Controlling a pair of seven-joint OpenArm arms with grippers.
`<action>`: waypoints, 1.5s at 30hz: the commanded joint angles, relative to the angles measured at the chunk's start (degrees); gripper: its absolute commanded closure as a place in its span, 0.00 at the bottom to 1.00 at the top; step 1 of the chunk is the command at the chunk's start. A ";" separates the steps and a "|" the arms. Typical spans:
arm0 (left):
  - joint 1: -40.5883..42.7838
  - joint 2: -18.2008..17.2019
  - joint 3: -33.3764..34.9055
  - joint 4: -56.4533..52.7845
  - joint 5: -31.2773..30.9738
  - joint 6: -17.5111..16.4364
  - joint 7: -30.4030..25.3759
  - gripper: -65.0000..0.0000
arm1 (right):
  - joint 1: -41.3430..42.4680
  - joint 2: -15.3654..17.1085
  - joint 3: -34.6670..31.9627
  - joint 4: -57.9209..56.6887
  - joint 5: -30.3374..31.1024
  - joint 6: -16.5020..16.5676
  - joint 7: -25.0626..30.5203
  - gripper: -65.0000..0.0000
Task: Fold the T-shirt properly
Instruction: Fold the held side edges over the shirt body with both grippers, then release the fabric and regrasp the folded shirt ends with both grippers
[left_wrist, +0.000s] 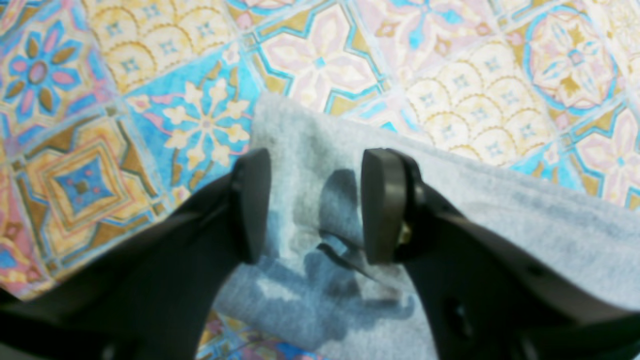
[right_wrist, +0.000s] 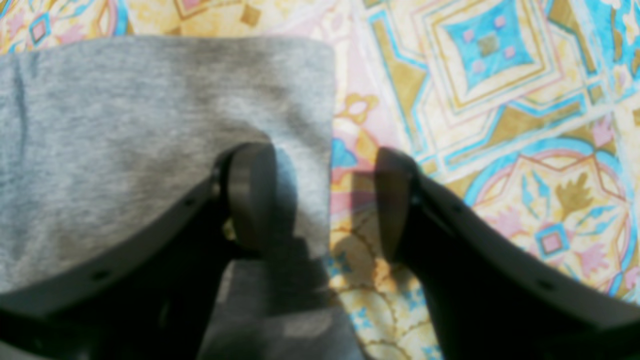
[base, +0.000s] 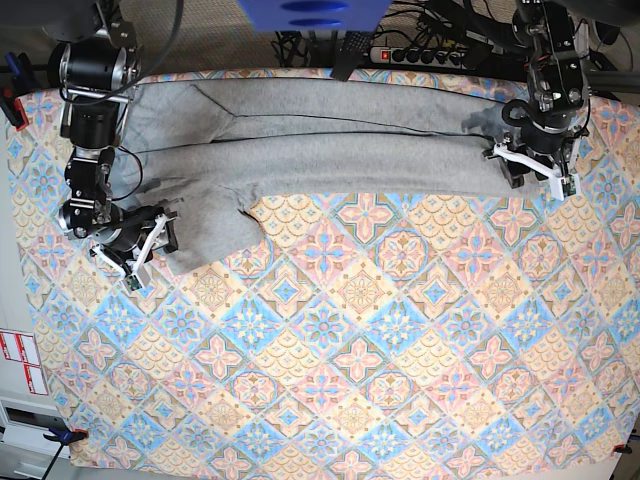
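Observation:
The grey T-shirt (base: 330, 150) lies folded in a long band across the back of the table, with a sleeve flap (base: 205, 235) hanging toward the front at the left. My left gripper (left_wrist: 316, 205) stands part open well above a corner of the T-shirt (left_wrist: 500, 220), both fingers over cloth and nothing pinched. In the base view the left gripper (base: 520, 165) is at the band's right end. My right gripper (right_wrist: 322, 200) is part open too, straddling the T-shirt's edge (right_wrist: 150, 125): one finger over fabric, the other over bare tablecloth. In the base view the right gripper (base: 165, 238) is by the sleeve flap.
The table carries a tablecloth (base: 350, 350) with a colourful tile pattern. A power strip and cables (base: 420, 55) lie beyond the back edge. A blue object (base: 310, 12) hangs at top centre. Red clamps sit at the table's left corners (base: 60, 432).

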 joint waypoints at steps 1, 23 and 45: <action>-0.02 -0.67 -0.16 1.12 -0.30 -0.06 -1.12 0.54 | 0.89 0.74 -0.15 0.77 0.43 0.17 0.27 0.51; -0.46 2.40 -9.39 1.82 -0.39 -0.06 -1.38 0.55 | -7.03 0.74 -7.62 14.40 0.96 0.17 -0.35 0.98; -0.46 2.49 -9.83 1.64 -0.39 -0.06 -1.47 0.55 | -39.91 0.74 0.65 54.93 1.04 0.17 -4.83 0.99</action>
